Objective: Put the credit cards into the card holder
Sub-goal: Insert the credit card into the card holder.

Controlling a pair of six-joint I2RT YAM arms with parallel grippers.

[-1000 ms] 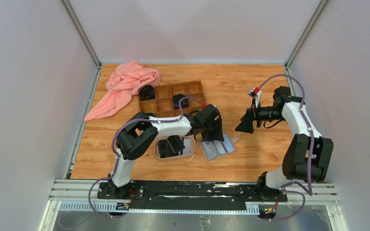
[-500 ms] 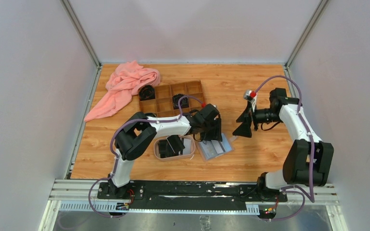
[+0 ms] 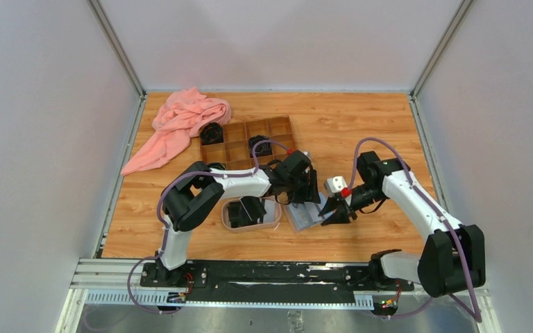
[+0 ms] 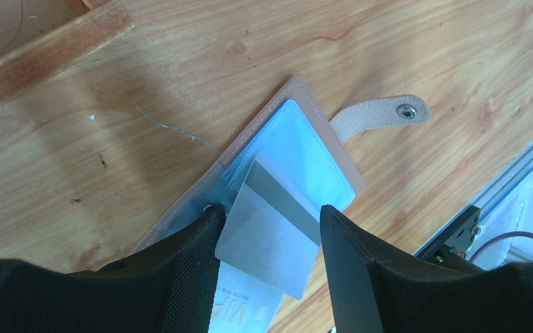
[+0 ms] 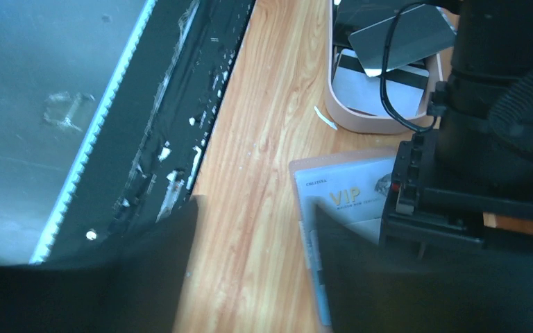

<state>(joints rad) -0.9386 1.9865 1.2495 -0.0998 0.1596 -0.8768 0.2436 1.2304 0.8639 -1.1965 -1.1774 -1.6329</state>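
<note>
The card holder [image 3: 304, 216] lies open on the wood, with a tan rim, a pale blue inside [image 4: 316, 149] and a snap strap [image 4: 388, 114]. A white VIP card [image 5: 350, 198] sits in one half. My left gripper [image 4: 269, 210] is part open around a grey card with a dark stripe [image 4: 271, 232], held by its edges, its far end against the blue pocket. My right gripper [image 5: 257, 208] is closing in the air, its fingers clear of the holder. In the top view the two grippers [image 3: 307, 191] [image 3: 334, 211] flank the holder.
An oval pinkish tray [image 3: 225, 216] left of the holder has a black card [image 5: 409, 31] and a light striped card [image 5: 382, 87]. A wooden compartment box [image 3: 230, 147] with black coiled items [image 3: 213, 133] and a pink cloth [image 3: 180, 125] lie behind. A metal rail [image 3: 250, 274] runs along the near edge.
</note>
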